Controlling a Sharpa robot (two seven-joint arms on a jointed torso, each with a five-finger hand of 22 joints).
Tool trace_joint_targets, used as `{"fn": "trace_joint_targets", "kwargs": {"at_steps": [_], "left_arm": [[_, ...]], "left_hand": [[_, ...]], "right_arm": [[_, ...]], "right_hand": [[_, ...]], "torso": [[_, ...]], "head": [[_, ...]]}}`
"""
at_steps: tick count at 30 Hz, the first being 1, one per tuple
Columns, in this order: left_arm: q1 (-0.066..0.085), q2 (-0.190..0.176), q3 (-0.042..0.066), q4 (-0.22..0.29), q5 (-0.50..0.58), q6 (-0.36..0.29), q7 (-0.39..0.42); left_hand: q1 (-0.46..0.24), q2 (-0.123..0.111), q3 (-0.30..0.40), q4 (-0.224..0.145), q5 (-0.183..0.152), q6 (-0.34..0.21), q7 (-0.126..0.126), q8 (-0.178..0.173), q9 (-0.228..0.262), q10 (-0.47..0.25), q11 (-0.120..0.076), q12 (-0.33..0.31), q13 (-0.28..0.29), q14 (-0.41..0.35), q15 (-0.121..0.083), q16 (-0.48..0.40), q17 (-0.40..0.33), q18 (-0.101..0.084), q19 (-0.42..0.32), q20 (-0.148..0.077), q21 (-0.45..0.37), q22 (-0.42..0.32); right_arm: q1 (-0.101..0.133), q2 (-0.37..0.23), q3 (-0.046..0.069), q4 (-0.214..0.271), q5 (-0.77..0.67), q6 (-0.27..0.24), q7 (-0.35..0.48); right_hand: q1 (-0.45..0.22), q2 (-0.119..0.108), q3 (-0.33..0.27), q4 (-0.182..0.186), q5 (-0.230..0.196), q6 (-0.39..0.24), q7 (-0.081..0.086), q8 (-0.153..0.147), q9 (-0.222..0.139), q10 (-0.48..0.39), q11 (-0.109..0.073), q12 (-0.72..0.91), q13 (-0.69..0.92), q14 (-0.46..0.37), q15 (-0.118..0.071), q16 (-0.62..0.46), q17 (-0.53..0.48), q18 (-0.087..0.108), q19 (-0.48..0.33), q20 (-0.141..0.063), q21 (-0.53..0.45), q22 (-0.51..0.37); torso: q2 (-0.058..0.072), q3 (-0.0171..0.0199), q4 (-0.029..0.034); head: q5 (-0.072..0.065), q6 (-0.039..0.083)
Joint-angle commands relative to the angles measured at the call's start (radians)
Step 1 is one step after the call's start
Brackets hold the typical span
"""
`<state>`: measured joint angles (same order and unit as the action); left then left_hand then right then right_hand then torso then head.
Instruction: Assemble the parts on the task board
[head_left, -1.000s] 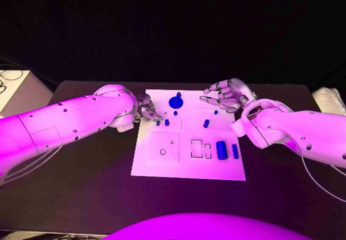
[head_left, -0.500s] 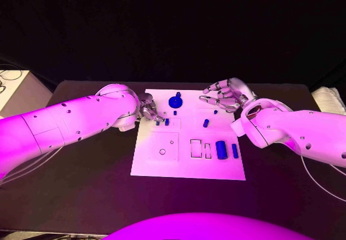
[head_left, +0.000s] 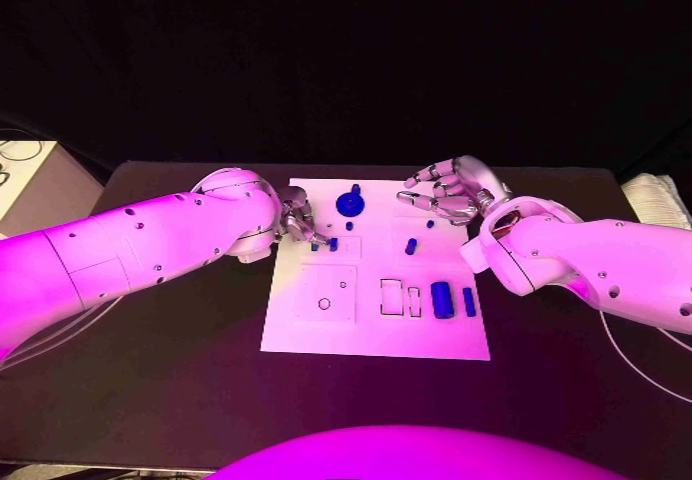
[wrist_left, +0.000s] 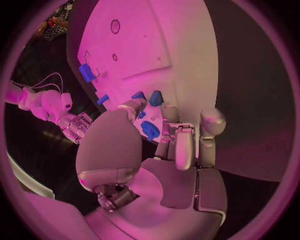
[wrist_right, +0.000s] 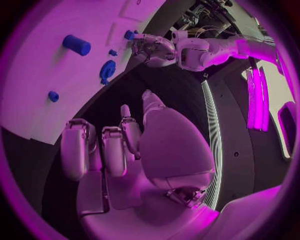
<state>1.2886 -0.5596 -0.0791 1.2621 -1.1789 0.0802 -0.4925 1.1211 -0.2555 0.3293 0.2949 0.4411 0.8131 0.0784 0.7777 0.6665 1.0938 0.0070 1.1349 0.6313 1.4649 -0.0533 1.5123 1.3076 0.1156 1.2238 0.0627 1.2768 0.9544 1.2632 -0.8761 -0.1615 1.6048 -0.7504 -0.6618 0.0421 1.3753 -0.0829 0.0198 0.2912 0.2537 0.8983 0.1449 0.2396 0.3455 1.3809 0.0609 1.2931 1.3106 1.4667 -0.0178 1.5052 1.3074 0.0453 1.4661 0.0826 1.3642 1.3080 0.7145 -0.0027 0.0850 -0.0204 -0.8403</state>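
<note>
The white task board (head_left: 378, 335) lies mid-table. At its far left my left hand (head_left: 300, 225) bends its fingertips (wrist_left: 167, 114) down around two small blue parts (head_left: 316, 244) (wrist_left: 155, 98) standing there; I cannot make out a grip. A round blue gear (head_left: 351, 204) (wrist_right: 107, 70) sits just beyond that hand. A short blue peg (head_left: 411, 246) lies mid-board, and a blue cylinder (head_left: 443, 300) and a thin blue bar (head_left: 469, 301) lie at the right. My right hand (head_left: 451, 192) (wrist_right: 125, 145) hovers over the far right corner, fingers apart, holding nothing.
Outlined slots (head_left: 327, 295) mark the board's near left half. A pale object (head_left: 656, 195) lies at the table's right edge, and a light box (head_left: 26, 185) stands off the left side. Black table surface (head_left: 173, 380) surrounds the board.
My left hand has edged slightly to the right, closer over the two small blue parts. The parts and the right hand have stayed put.
</note>
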Motion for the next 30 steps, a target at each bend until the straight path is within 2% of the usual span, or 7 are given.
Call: {"fn": "trace_joint_targets", "kwargs": {"at_steps": [1, 9, 13, 20, 26, 28, 30], "left_arm": [[-0.001, -0.001, 0.003, 0.005, -0.011, -0.010, 0.000], [0.009, -0.023, 0.014, 0.025, -0.004, -0.016, -0.001], [0.014, -0.029, 0.020, 0.037, 0.009, -0.014, 0.000], [0.018, -0.030, 0.026, 0.050, 0.032, -0.039, 0.023], [0.019, -0.033, 0.028, 0.055, 0.073, -0.084, 0.082], [0.019, -0.033, 0.028, 0.057, 0.089, -0.109, 0.124], [0.019, -0.033, 0.028, 0.058, 0.093, -0.134, 0.170]], "left_hand": [[-0.001, 0.012, -0.007, -0.001, -0.005, -0.002, -0.002, 0.006, 0.001, 0.000, -0.001, 0.006, 0.001, 0.062, 0.003, 0.007, 0.152, 0.009, -0.002, -0.003, 0.000, 0.001], [0.007, 0.030, -0.004, -0.004, 0.000, -0.004, -0.004, 0.007, -0.003, -0.002, -0.002, 0.005, -0.004, 0.061, 0.002, 0.006, 0.150, 0.009, -0.003, -0.003, 0.000, 0.000], [0.041, 0.045, 0.015, -0.005, 0.012, -0.008, -0.005, 0.009, -0.008, -0.010, -0.004, 0.002, -0.012, 0.060, 0.000, 0.005, 0.147, 0.010, -0.005, -0.004, -0.003, -0.004], [0.043, 0.041, 0.016, -0.004, 0.012, -0.015, -0.002, 0.006, -0.011, -0.027, -0.002, -0.011, -0.037, 0.055, 0.002, 0.000, 0.136, 0.012, -0.014, -0.004, -0.010, -0.018], [0.038, 0.028, 0.008, -0.003, 0.009, -0.056, 0.019, -0.008, -0.025, -0.095, 0.018, -0.052, -0.099, 0.033, 0.017, -0.021, 0.093, 0.023, -0.056, 0.007, -0.047, -0.078], [0.049, 0.031, 0.005, -0.004, 0.008, -0.101, 0.044, -0.031, -0.047, -0.143, 0.041, -0.076, -0.115, -0.005, 0.038, -0.054, 0.026, 0.037, -0.116, 0.024, -0.099, -0.161], [0.070, 0.034, 0.012, -0.005, 0.008, -0.122, 0.050, -0.040, -0.056, -0.167, 0.048, -0.091, -0.126, -0.013, 0.044, -0.059, 0.014, 0.041, -0.127, 0.031, -0.110, -0.176]], "right_arm": [[0.000, 0.001, 0.000, 0.000, 0.000, 0.014, 0.009], [0.000, 0.000, 0.000, -0.002, 0.000, 0.015, 0.009], [0.000, 0.000, 0.000, -0.003, 0.000, 0.014, 0.009], [0.000, 0.002, 0.000, -0.005, 0.000, 0.015, 0.009], [0.000, 0.001, 0.000, -0.005, 0.000, 0.014, 0.009], [0.000, 0.000, 0.000, -0.005, 0.000, 0.014, 0.009], [0.000, -0.001, 0.000, -0.005, 0.000, 0.013, 0.009]], "right_hand": [[0.002, 0.009, 0.003, -0.002, 0.004, -0.004, 0.001, 0.005, -0.001, -0.004, -0.001, -0.006, 0.050, 0.074, 0.002, -0.003, 0.148, 0.007, 0.024, 0.003, -0.005, 0.105], [0.002, 0.009, 0.003, -0.002, 0.004, -0.004, 0.001, 0.005, -0.001, -0.004, -0.001, -0.006, 0.050, 0.074, 0.002, -0.003, 0.148, 0.007, 0.024, 0.003, -0.005, 0.105], [0.002, 0.010, 0.004, -0.002, 0.005, -0.004, 0.001, 0.005, -0.001, -0.003, -0.001, -0.006, 0.050, 0.075, 0.002, -0.003, 0.148, 0.006, 0.025, 0.003, -0.004, 0.106], [0.002, 0.010, 0.004, -0.002, 0.005, -0.004, 0.001, 0.005, -0.001, -0.003, -0.001, -0.006, 0.050, 0.075, 0.002, -0.003, 0.148, 0.006, 0.025, 0.003, -0.004, 0.106], [0.002, 0.010, 0.004, -0.002, 0.005, -0.004, 0.001, 0.005, -0.001, -0.003, -0.001, -0.006, 0.050, 0.075, 0.002, -0.003, 0.148, 0.006, 0.025, 0.003, -0.004, 0.106], [0.002, 0.010, 0.004, -0.002, 0.005, -0.004, 0.001, 0.005, -0.001, -0.003, -0.001, -0.006, 0.050, 0.075, 0.002, -0.003, 0.148, 0.006, 0.025, 0.003, -0.004, 0.106], [0.002, 0.010, 0.004, -0.002, 0.005, -0.004, 0.001, 0.005, -0.001, -0.003, -0.001, -0.006, 0.050, 0.075, 0.002, -0.003, 0.148, 0.006, 0.025, 0.003, -0.004, 0.106]], "torso": [[0.001, -0.0005, 0.0009], [-0.001, 0.0012, 0.0011], [-0.001, 0.0004, 0.0015], [0.000, 0.0005, -0.0006], [0.000, 0.0009, 0.0004], [0.000, 0.0006, 0.0015], [0.000, 0.0004, 0.0029]], "head": [[-0.002, 0.002], [-0.004, 0.006], [-0.004, 0.008], [-0.004, 0.010], [-0.008, 0.011], [-0.009, 0.013], [-0.010, 0.012]]}}
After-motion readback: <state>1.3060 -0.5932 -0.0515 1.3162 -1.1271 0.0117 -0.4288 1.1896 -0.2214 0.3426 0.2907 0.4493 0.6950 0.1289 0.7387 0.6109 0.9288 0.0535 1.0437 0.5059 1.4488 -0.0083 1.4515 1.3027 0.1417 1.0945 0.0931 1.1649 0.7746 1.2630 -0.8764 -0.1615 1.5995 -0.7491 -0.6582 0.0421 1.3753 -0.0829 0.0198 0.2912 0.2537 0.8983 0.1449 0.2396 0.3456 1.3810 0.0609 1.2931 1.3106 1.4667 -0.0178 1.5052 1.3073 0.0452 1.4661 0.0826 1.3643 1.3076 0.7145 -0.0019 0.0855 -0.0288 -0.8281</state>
